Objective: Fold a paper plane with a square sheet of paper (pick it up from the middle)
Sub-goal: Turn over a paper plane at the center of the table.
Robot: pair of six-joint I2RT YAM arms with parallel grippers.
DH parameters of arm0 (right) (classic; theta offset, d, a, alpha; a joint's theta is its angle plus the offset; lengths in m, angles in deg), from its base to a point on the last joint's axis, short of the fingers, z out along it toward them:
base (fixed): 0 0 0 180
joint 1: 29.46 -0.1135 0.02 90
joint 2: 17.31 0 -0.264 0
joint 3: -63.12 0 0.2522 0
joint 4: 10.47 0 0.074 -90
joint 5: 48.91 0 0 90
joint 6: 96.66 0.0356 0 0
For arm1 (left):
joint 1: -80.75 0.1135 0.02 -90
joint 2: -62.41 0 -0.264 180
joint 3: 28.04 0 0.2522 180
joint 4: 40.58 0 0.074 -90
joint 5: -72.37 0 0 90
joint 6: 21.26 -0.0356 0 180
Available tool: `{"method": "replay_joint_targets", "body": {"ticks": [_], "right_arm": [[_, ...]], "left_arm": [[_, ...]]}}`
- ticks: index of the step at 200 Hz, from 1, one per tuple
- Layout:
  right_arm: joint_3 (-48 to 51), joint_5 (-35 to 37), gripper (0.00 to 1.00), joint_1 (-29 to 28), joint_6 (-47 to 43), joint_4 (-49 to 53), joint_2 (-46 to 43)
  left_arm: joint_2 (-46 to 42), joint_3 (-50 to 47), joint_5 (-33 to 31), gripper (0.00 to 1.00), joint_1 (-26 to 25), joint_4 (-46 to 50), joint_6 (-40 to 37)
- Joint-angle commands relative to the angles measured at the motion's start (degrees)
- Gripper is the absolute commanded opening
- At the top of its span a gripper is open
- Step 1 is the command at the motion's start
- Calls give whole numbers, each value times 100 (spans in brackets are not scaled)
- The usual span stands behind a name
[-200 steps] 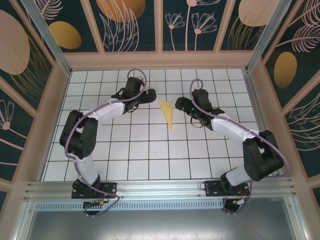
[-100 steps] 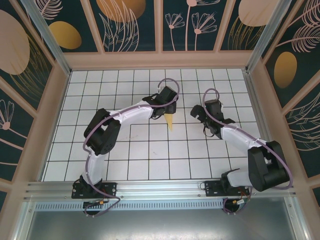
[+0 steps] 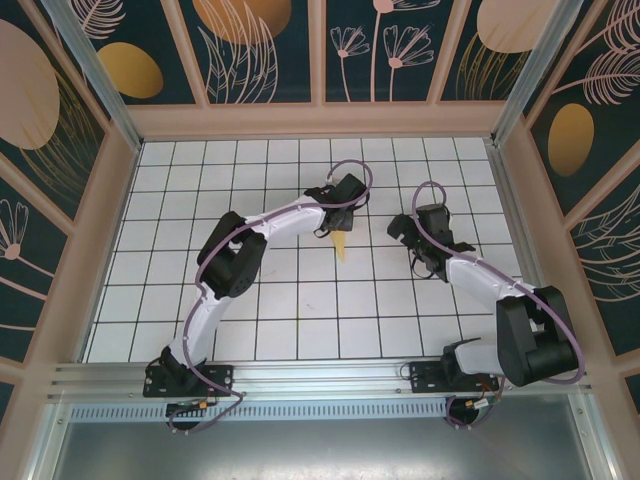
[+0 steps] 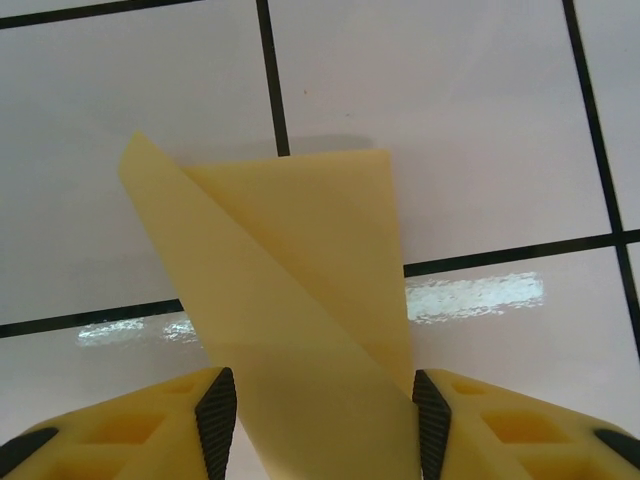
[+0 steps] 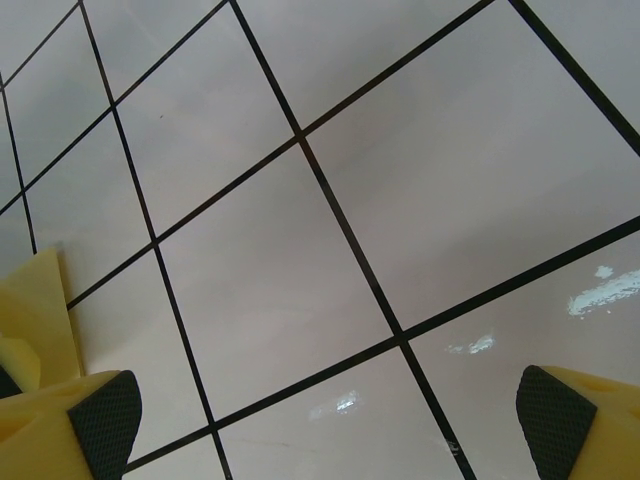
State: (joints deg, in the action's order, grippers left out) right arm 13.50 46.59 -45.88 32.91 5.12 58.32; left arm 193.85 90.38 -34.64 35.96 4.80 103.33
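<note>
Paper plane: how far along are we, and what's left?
Done: the paper plane is folded into a pointed dart, lying on the white grid table. In hand: the left gripper straddles it, pads at its edges; a firm grip isn't clear. The right gripper hangs open over the tiles. Left: lifting it.

Paper plane (image 3: 341,247) largely covered by the left pincer (image 3: 334,228) from above; its near end cropped in wrist view; contact undetermined.
</note>
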Motion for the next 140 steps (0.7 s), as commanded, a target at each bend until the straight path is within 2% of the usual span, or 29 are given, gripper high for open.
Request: {"method": "replay_joint_targets", "body": {"ticks": [1, 31, 88, 109, 125, 140], "right_arm": [[61, -160, 99, 47, 103, -193, -89], [35, -237, 99, 49, 103, -197, -49], [17, -339, 98, 44, 226, -194, -32], [-9, -431, 97, 50, 228, -215, -25], [-30, -436, 95, 46, 218, -248, -14], [-44, -737, 92, 43, 195, -348, -14]], "left_arm": [[72, 180, -133, 50, -20, 328, 39], [-237, -103, -199, 38, -21, 101, 155], [-628, -583, -450, 7, -20, -219, 295], [-1012, -830, -547, 0, -12, -448, 288], [-1394, -1062, -543, 0, -7, -665, 273], [-1804, -1394, -365, 0, -11, -1029, 241]]}}
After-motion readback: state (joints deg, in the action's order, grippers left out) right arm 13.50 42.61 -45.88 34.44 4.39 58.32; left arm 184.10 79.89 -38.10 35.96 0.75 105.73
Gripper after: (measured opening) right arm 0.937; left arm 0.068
